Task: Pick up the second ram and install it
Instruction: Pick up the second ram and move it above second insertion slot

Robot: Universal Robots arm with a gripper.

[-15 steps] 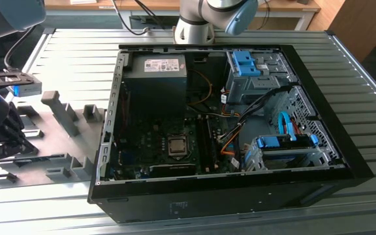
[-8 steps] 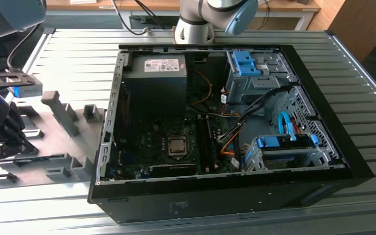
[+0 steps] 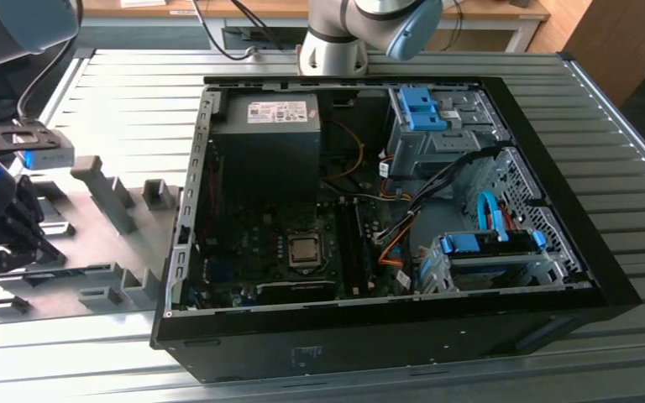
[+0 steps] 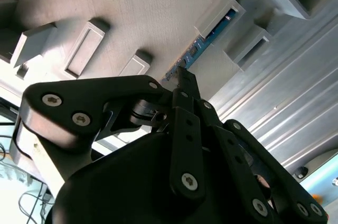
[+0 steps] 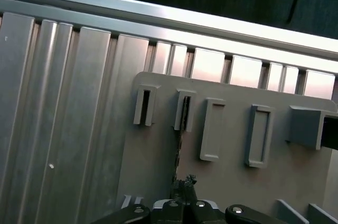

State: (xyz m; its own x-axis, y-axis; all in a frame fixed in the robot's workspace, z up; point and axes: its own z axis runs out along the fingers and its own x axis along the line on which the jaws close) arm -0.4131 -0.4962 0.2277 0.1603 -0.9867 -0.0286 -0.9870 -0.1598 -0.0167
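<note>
**Closed gripper beside the memory board in its holder**

Seen in the exterior view, the gripper (image 3: 9,239) hangs low over a grey holder plate (image 3: 87,242) on a ribbed metal table (image 3: 591,101). It sits to the exterior view's left of an open computer case (image 3: 412,332) and well apart from it.

In the second wrist view, the memory board (image 4: 203,44) stands on edge, showing as a thin blue strip. Its far end is tucked into a grey slotted block (image 4: 219,15) on the plate. It runs close past the black fingertips. The jaws look drawn close together with nothing between them, so they do not appear to pinch it. In the first wrist view, the board is a dark line leading from a slot down to the gripper.

With a hold at one end only, the long board could pivot or droop. If it tilts while the far end is in the block, it may bind there and drag the plate. A light pinch on such a thin edge may also let it slip.
</note>
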